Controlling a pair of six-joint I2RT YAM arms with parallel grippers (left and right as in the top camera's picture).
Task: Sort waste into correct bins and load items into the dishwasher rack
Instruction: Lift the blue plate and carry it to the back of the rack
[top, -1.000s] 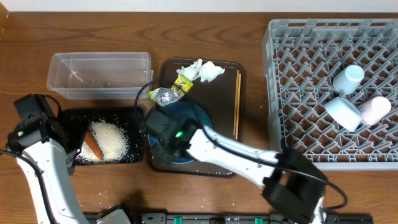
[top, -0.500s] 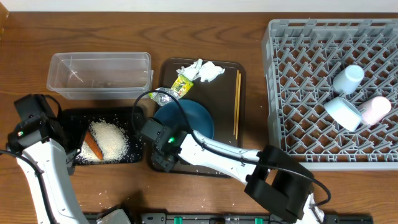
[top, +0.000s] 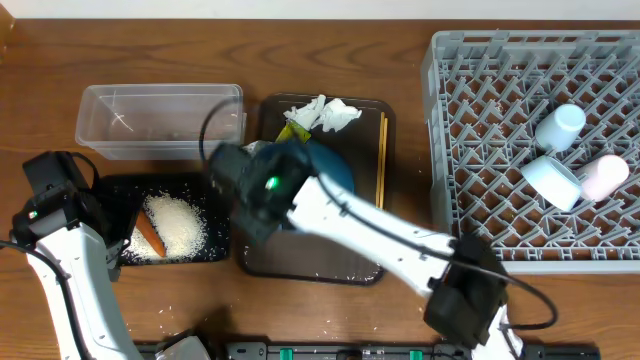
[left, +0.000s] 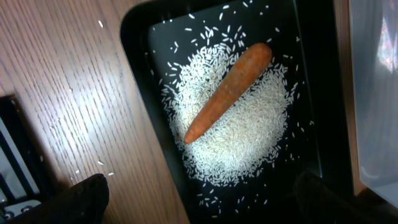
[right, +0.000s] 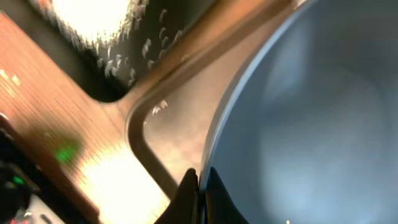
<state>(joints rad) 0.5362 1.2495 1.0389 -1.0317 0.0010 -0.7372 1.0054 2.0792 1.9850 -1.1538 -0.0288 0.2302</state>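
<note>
Overhead, the right arm is seen stretched long from the near right side across to the left, over the brown tray (top: 300, 268). The right gripper (top: 245, 190) is blurred and is placed at the left edge of the bowl (top: 315, 165). On the right wrist view, the bowl's rim is pinched tight between the two fingers (right: 188, 193). The bowl is held over the far half of the brown tray and looks tipped. It is lifted clear of the tray.

The left arm is bent up at the near left of the table (top: 400, 20). The left gripper (left: 205, 199) is hung above the black tray (top: 180, 258), and its fingers are spread wide apart. Rice (top: 180, 225) is heaped in the black tray, and a carrot (top: 150, 235) is laid on the rice. A clear tub (top: 160, 120) is set just beyond the black tray.

A tissue (top: 325, 112) and a wrapper (top: 290, 130) are seen at the far end of the brown tray, just beyond the bowl. Chopsticks (top: 381, 165) are laid along its right edge. At the right, cups (top: 552, 180) are held in the rack (top: 480, 150).
</note>
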